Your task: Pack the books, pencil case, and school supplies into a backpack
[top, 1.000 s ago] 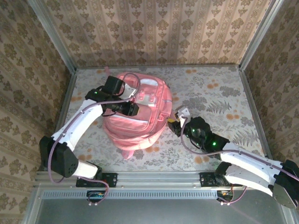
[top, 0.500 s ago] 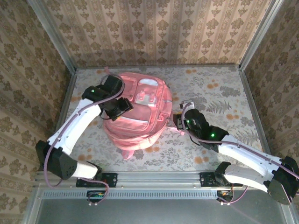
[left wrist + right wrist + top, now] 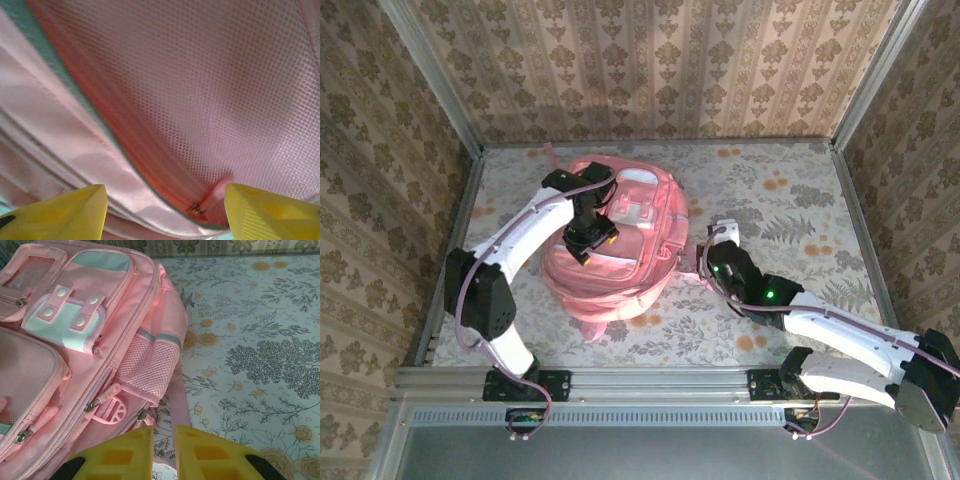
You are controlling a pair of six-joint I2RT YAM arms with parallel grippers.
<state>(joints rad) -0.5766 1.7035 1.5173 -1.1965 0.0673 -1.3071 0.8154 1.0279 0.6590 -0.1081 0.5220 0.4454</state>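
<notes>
The pink backpack (image 3: 620, 245) lies flat at the table's left centre with its pockets zipped. My left gripper (image 3: 588, 233) hovers over its front, open, with yellow fingertips (image 3: 75, 212) wide apart above pink mesh and a zip slider (image 3: 196, 210). Nothing sits between them. My right gripper (image 3: 705, 262) is at the backpack's (image 3: 75, 335) right side. Its jaws (image 3: 163, 450) are drawn almost together in front of a pink strap (image 3: 179, 400) that runs down from the mesh side pocket. The books, pencil case and school supplies are out of view.
A floral cloth covers the table (image 3: 780, 200), with bare cloth to the right of the backpack. Patterned walls and metal posts close in the back and sides. A metal rail (image 3: 650, 378) runs along the near edge.
My left gripper opened and swung right over the backpack's front. The right gripper stayed at the backpack's side and its jaws narrowed.
</notes>
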